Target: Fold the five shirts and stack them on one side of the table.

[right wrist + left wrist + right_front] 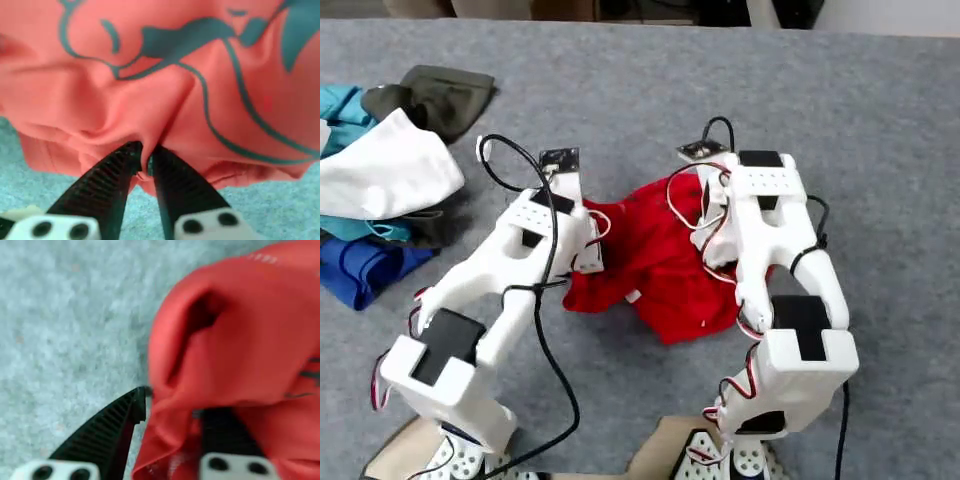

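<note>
Overhead and wrist views of a two-arm rig at a grey, felt-like worktop point(880, 120), early in the folding task.

(a) A crumpled red fabric shirt point(655, 260) lies mid-worktop, nearer the edge where the arms are mounted, between the two arms. It is bunched and creased, with no flat panel or clean fold visible.

(b) The right gripper point(146, 155) is closed, pinching a raised ridge of the red shirt between its ribbed black fingers.

(c) The left gripper point(180, 410) stands with its jaws apart at the shirt's left border. One finger is bare over the worktop, and the other is draped by a fold of red cloth, so fabric sits in the gap without being clamped.

(d) Four more garments form a loose heap at the worktop's left edge, toward the far corner:
- a white shirt point(390, 175) on top
- a teal shirt point(342, 105)
- a dark olive shirt point(445, 95)
- a blue shirt point(365, 268) at the near side of the heap

All four are rumpled.

Progress, as judged: no shirt is folded and no stack has been started. The red shirt appears to be the first one in hand, and all five remain to be folded and stacked.

Markings: the red shirt carries a dark line graphic. A row of small pale marks near one hem is too blurred to read, and no writing is legible.
</note>
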Available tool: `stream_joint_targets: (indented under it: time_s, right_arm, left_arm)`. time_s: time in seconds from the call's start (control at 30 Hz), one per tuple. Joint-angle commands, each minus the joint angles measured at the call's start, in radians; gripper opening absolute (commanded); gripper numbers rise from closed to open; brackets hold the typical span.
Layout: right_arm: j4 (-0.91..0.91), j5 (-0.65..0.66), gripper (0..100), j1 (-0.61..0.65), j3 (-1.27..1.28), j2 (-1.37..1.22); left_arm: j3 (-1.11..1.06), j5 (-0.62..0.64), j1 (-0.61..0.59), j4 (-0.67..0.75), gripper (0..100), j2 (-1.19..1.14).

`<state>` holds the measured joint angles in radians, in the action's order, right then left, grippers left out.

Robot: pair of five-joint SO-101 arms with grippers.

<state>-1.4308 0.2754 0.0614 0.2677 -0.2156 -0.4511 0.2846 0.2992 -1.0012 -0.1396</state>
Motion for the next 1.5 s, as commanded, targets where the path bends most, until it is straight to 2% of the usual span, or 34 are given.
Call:
stream_joint_targets:
  time_s: [0.0,0.13,0.23,0.37,0.5,0.73,0.8,0.9,1.03,1.13,1.27,1.37,1.47]
  right_arm:
    - [-0.100,0.003,0.9,0.018,0.001,0.002]
    - [-0.196,-0.012,0.9,0.021,0.016,0.044]
    - [-0.216,-0.003,0.9,0.024,0.096,0.176]
    - [-0.236,0.089,0.8,0.018,0.274,0.430]
    - [-0.244,0.212,0.9,0.013,0.456,0.713]
    - [-0.270,0.391,2.3,-0.067,0.499,1.087]
    - [-0.269,0.408,7.6,-0.094,0.498,1.141]
    - [-0.273,0.407,20.9,-0.133,0.470,1.181]
    - [-0.307,0.411,32.1,-0.176,0.340,1.178]
    - [-0.298,0.405,30.2,-0.170,0.242,1.118]
    - [-0.144,0.348,25.3,-0.156,0.194,0.891]
    - [-0.035,0.288,24.8,-0.104,0.151,0.644]
    - [0.043,0.209,24.8,-0.051,0.053,0.407]
  left_arm:
    - [0.014,-0.068,-0.040,-0.043,3,-0.005]
    - [0.124,-0.166,-0.078,-0.269,2,0.074]
    - [0.215,-0.244,-0.126,-0.420,2,0.176]
    - [0.247,-0.348,-0.176,-0.578,2,0.328]
    - [0.175,-0.430,-0.183,-0.712,2,0.452]
    - [-0.104,-0.474,-0.183,-0.743,2,0.613]
    - [-0.138,-0.474,-0.184,-0.743,2,0.648]
    - [-0.137,-0.468,-0.186,-0.744,2,0.700]
    - [-0.014,-0.423,-0.221,-0.758,4,0.765]
    - [0.117,-0.379,-0.298,-0.758,16,0.802]
    - [0.270,-0.279,-0.367,-0.756,34,0.806]
    - [0.322,-0.269,-0.365,-0.727,34,0.771]
    - [0.275,-0.247,-0.367,-0.606,33,0.691]
